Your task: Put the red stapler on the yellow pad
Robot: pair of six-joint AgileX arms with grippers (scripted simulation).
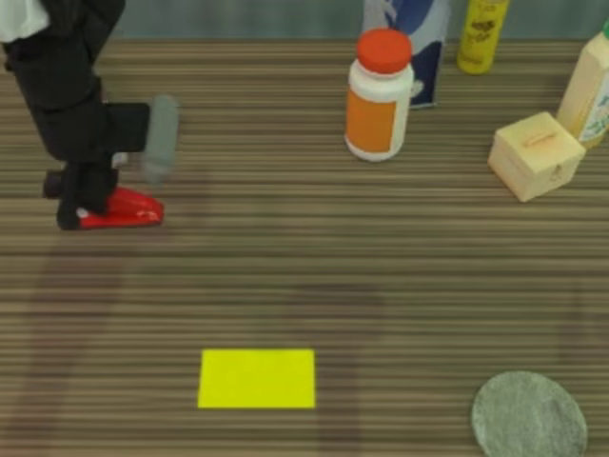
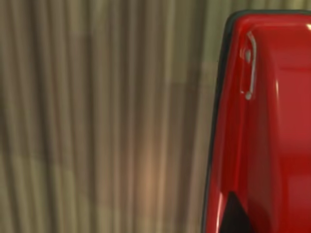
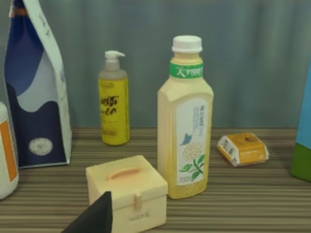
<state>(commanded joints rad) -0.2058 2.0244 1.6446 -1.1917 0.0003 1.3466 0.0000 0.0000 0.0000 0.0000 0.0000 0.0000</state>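
Observation:
The red stapler (image 1: 128, 208) lies on the table at the left, its taper pointing right. My left gripper (image 1: 68, 204) is down at the stapler's left end, and the black arm hides that end from above. The left wrist view shows the glossy red stapler (image 2: 272, 136) from very close, with its pale mark, over striped table. The yellow pad (image 1: 257, 378) lies flat near the front, right of the stapler and well apart from it. My right gripper (image 3: 97, 218) is outside the top view, parked and facing the back-right bottles.
At the back stand a white bottle with a red cap (image 1: 379, 95), a blue-and-white carton (image 1: 419, 38) and a yellow pump bottle (image 1: 481, 33). At the right are a cream box (image 1: 535, 154) and a pale tea bottle (image 1: 590, 86). A grey speckled disc (image 1: 528, 416) lies front right.

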